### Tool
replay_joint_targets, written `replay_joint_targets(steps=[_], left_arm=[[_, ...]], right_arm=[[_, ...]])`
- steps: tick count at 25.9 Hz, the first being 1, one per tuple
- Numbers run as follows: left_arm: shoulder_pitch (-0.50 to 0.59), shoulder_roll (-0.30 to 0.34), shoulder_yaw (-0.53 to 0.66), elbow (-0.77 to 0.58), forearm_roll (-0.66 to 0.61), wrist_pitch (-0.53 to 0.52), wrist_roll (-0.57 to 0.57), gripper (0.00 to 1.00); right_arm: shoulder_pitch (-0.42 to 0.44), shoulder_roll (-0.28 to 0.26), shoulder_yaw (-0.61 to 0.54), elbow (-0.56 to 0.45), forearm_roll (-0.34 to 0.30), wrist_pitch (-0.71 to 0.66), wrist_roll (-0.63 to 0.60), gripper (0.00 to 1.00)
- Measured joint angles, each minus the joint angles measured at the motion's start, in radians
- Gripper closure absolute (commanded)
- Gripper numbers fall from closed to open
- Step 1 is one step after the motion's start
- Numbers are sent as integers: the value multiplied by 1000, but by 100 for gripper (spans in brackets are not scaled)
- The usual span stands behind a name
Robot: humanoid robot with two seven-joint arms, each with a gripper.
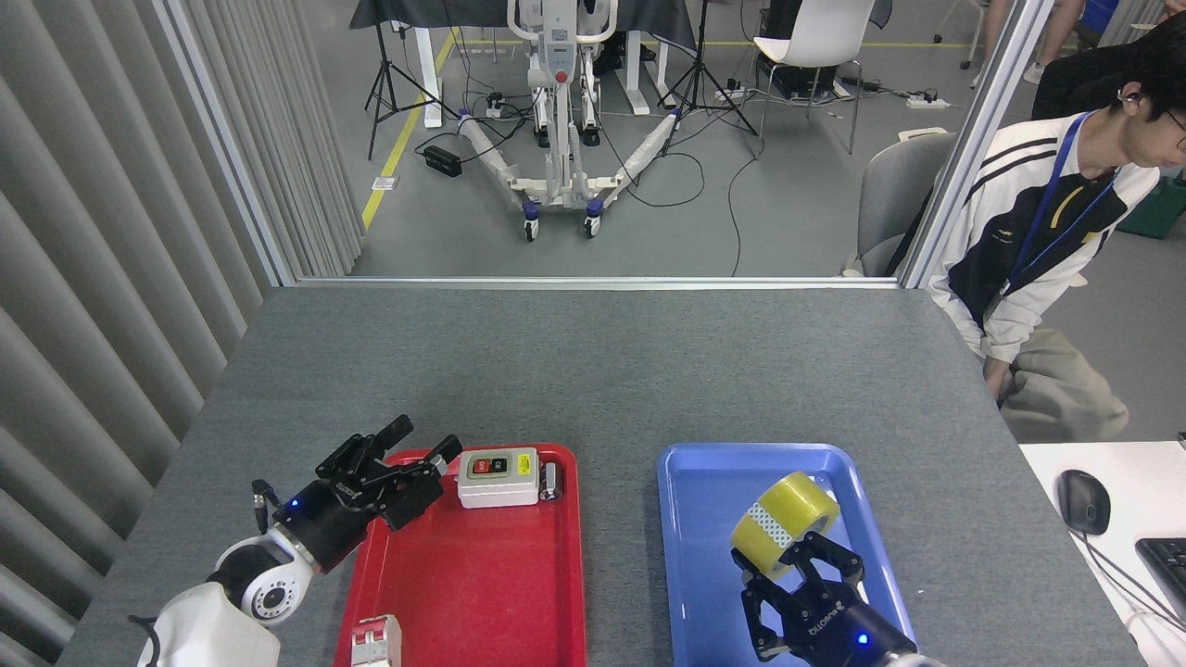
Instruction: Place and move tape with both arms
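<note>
While the left pincer [408, 463] gapes empty, the right pincer [799, 554], arm cropped, clasps the tape [784, 523].

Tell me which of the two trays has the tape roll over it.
The blue tray, on the right. The right gripper holds the yellow tape roll above it. The red tray holds a switch box instead.

Count: two trays, one red tray [482, 593], one blue tray [713, 482]. One tape [784, 523]. One switch box [498, 478]. Two end effectors: left end effector [398, 454], right end effector [801, 570]. More than one person [1047, 232].
</note>
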Motion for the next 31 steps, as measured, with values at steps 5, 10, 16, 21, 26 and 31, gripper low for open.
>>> replay_joint_targets(steps=[5, 10, 16, 21, 26, 31], left_arm=[[86, -1, 28, -90, -262, 277, 161, 1], [149, -46, 16, -149, -318, 439, 204, 1], [183, -132, 7, -203, -336, 491, 204, 1], [242, -73, -46, -289, -321, 583, 205, 1], [304, 16, -141, -394, -299, 718, 205, 1], [341, 53, -172, -447, -286, 735, 207, 1]], right_arm=[[-75, 9, 4, -15, -122, 46, 515, 100], [-122, 21, 28, -15, -223, 103, 826, 1], [-129, 24, 37, -5, -247, 165, 794, 0], [-119, 18, 24, -16, -250, 172, 570, 0], [-62, 10, -27, -20, -235, 188, 160, 0], [13, 18, -41, -15, -170, 282, -204, 0]])
